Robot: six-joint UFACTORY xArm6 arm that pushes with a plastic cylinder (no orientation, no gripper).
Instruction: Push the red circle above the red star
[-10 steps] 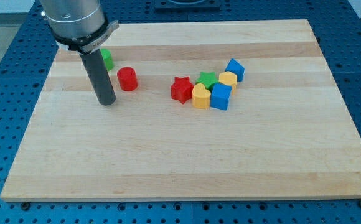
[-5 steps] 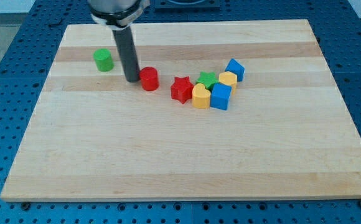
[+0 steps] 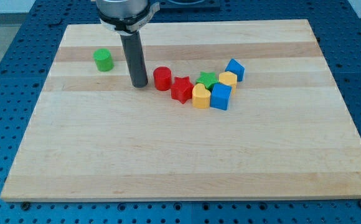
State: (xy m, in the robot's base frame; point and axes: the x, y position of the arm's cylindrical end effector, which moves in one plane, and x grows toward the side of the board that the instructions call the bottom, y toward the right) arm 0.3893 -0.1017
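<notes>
The red circle [image 3: 162,78] stands on the wooden board, touching the upper left side of the red star [image 3: 182,89]. My tip [image 3: 139,84] is on the board a short way to the left of the red circle, with a small gap between them. The rod rises straight up from the tip to the view's top.
A green circle [image 3: 103,60] stands alone at the upper left. Right of the red star sits a tight cluster: a yellow heart [image 3: 200,96], a green star [image 3: 207,79], a blue block [image 3: 221,96], a yellow block [image 3: 228,79] and a blue block [image 3: 234,69].
The red circle has slid to the right, from left of centre to against the red star. My tip moved right behind it, then stopped a little short of it.
</notes>
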